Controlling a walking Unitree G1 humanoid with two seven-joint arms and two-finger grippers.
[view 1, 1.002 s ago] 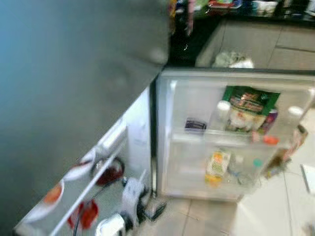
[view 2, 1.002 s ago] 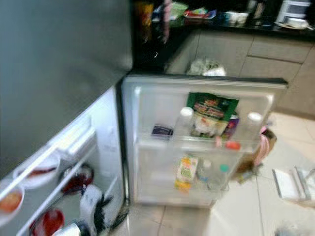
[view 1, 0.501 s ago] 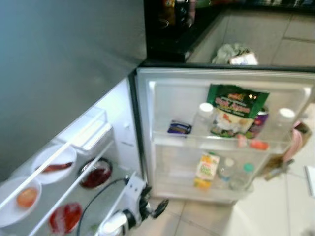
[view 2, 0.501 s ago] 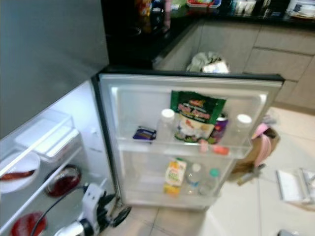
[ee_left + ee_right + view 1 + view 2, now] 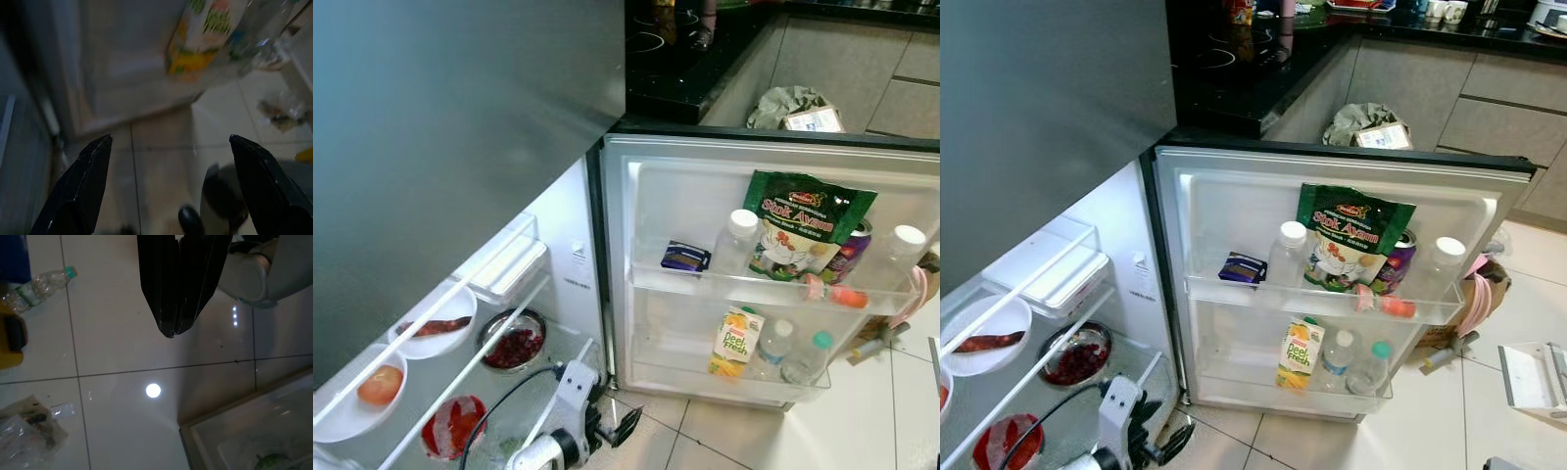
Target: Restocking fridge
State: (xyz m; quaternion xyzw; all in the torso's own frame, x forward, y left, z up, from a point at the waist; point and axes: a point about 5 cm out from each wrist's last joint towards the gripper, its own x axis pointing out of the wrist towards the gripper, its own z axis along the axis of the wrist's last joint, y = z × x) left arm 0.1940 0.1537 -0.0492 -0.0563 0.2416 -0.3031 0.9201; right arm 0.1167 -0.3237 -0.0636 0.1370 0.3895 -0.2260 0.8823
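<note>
White fridge door point(image 5: 636, 294) hangs open: upper rack w/ green stock bag point(image 5: 803, 223) btwn two bottles; lower rack w/ juice carton point(image 5: 734, 341), two bottles. Fridge shelves point(image 5: 499, 338) carry bowls of red food. Tiled floor. Left pincer point(image 5: 168, 147) wide near door; right pincer point(image 5: 172, 330) closed over floor.

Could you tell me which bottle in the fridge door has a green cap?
The bottle at the lower door shelf's outer end, right of the juice carton; the other bottles have white caps.

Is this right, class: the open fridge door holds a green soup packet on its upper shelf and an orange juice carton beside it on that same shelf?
Not quite. The juice carton stands on the door's lower shelf, beside bottles; the green packet is on the upper shelf, as the left eye view shows.
</note>
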